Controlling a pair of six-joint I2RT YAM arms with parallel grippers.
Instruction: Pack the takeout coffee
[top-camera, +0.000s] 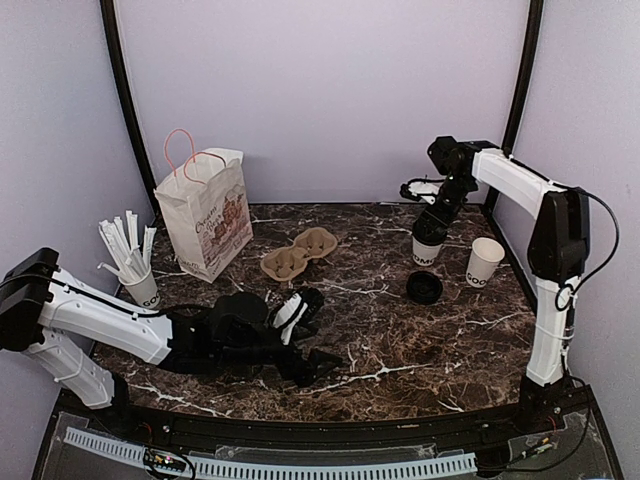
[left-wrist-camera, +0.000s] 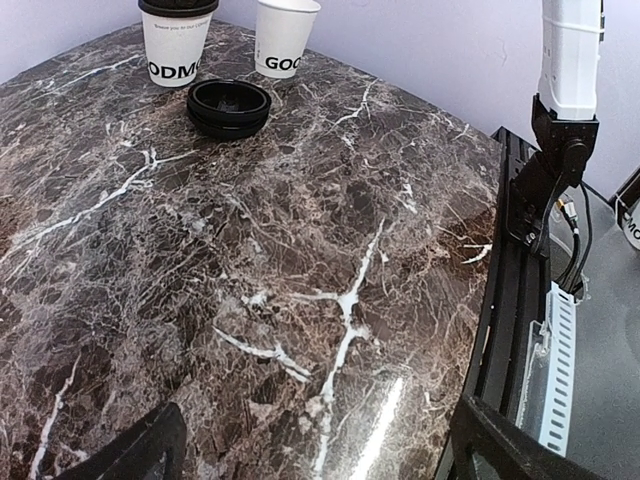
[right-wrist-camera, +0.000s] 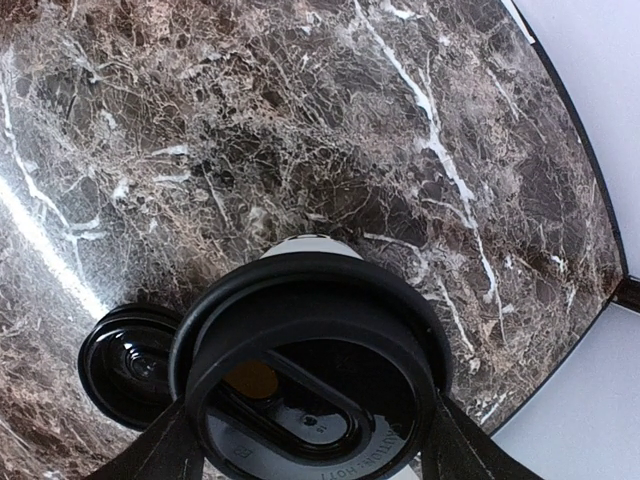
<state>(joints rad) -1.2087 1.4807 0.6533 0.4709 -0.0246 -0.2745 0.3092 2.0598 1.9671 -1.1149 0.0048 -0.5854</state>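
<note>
Dark marble table (top-camera: 380, 330), veined in white, ran back to plain lilac walls. Toward its far right the takeout coffee (top-camera: 426, 254) stood upright on the marble, its long axis vertical, black lid up and narrow base down. The right gripper (top-camera: 430, 236) sat over it from above, one finger on each side of the lid's rim, clamped on it. Just beside it stood an unlidded white cup (top-camera: 485, 262), and a loose black lid (top-camera: 424, 288) lay near its front. The paper bag (top-camera: 205, 215) stood well apart at the far left. The left gripper (left-wrist-camera: 320, 440) lay low over the near marble, jaws spread wide, holding nothing.
</note>
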